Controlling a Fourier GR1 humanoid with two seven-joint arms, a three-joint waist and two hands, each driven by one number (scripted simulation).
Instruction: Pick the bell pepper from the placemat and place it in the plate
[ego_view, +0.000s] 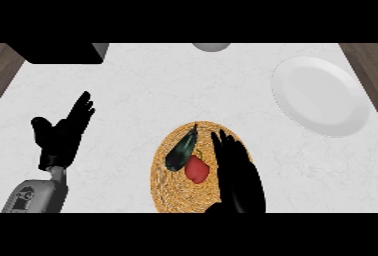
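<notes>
At the near edge of the white marble-look counter (148, 90), the robot's right hand (238, 175) lies over the round woven straw placemat (171, 190), its black fingers straight and together, holding nothing. They run alongside the small red bell pepper (197, 169), just to its right; whether they touch it cannot be told from this angle. The flat, released hand so close beside the pepper suggests a grasp being lined up, with no closing round it yet. The pepper sits near the middle of the mat, its upper left side against a long dark green vegetable (181, 149) that lies slanted across the mat's far half. That neighbour leaves the pepper's right flank as the freer side to come in from, which probably explains the hand's position.

To the left, well apart from the mat, the left hand (63, 135) rests open above its grey forearm (35, 196), fingers up, holding nothing and taking no part.

Farther back on the right, the round white plate (319, 96) waits with nothing in it, well apart from the mat; the pepper has not begun its trip there. At the far edge, a black boxy object (63, 52) sits in the left corner and a pale grey rounded object (212, 47) shows partly near the middle
</notes>
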